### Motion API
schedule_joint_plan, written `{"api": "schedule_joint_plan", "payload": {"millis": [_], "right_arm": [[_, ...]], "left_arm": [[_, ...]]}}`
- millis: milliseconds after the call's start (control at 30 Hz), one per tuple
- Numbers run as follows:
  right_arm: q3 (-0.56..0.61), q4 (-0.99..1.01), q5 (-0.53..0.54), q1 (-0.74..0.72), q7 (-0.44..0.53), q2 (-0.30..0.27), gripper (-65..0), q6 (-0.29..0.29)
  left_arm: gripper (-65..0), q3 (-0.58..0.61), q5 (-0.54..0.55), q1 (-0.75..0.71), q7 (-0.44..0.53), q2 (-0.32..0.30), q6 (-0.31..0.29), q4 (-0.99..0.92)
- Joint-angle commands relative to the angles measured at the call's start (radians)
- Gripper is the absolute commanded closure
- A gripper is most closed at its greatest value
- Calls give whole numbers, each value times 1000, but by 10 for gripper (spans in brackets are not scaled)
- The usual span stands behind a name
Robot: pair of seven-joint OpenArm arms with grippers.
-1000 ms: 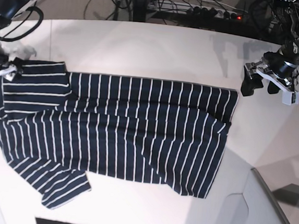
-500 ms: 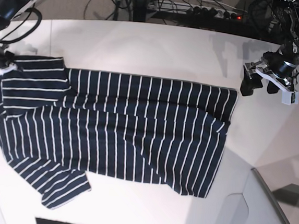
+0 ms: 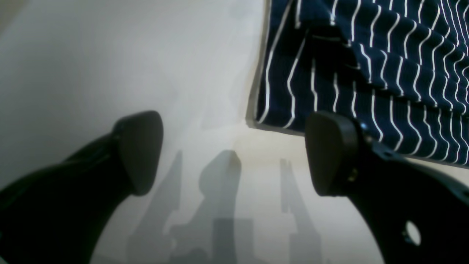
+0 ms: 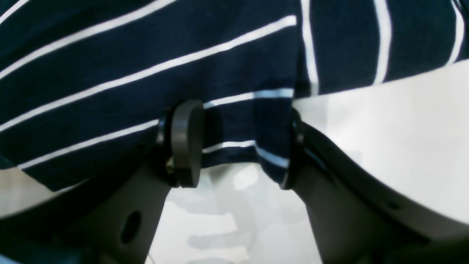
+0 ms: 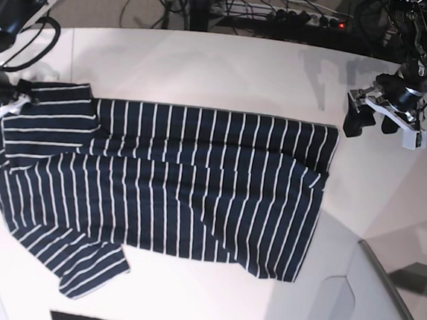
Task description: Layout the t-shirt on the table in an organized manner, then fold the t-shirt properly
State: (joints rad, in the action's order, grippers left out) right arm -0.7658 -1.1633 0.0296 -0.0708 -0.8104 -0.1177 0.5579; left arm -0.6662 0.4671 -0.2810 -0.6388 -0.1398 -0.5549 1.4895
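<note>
Since a second ago the folded sleeve at the base view's left has crept up the tabletop (image 5: 207,62) with the right gripper (image 4: 234,146), while the t-shirt (image 5: 166,186) otherwise lies spread across the middle. Those fingers (image 4: 187,143) straddle a fold of cloth, parted, though I cannot tell whether they pinch it. The left gripper (image 3: 234,154) hovers wide open, empty, beside the hem corner; this light, limp fabric is probably best lifted by corners and hems.
</note>
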Motion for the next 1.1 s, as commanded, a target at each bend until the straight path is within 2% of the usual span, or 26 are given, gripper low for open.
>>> {"api": "schedule_joint_plan", "payload": {"millis": [0,600,667,767,800,967,1067], "right_arm": [[-4,-19,10,-4,12,-20,-291,-3],[-5,-19,8,41,15,-20,-296,-6],[-5,-34,8,50,15,-18,-344,-6],[-5,-93,11,72,15,-10,-455,-6],[-7,-105,11,75,15,-3,-461,-6],[-7,-117,11,76,15,2,-392,-6],[-7,-117,11,76,15,5,-372,-6]], "left_arm": [[-586,-3,12,2,23,-14,-9,13],[-586,-3,9,1,23,-14,-9,13],[-586,-3,9,1,23,-14,-9,13],[-586,-3,9,1,23,-14,-9,13],[-586,-3,9,1,23,-14,-9,13],[-586,-3,9,1,23,-14,-9,13],[-586,-3,9,1,23,-14,-9,13]]}}
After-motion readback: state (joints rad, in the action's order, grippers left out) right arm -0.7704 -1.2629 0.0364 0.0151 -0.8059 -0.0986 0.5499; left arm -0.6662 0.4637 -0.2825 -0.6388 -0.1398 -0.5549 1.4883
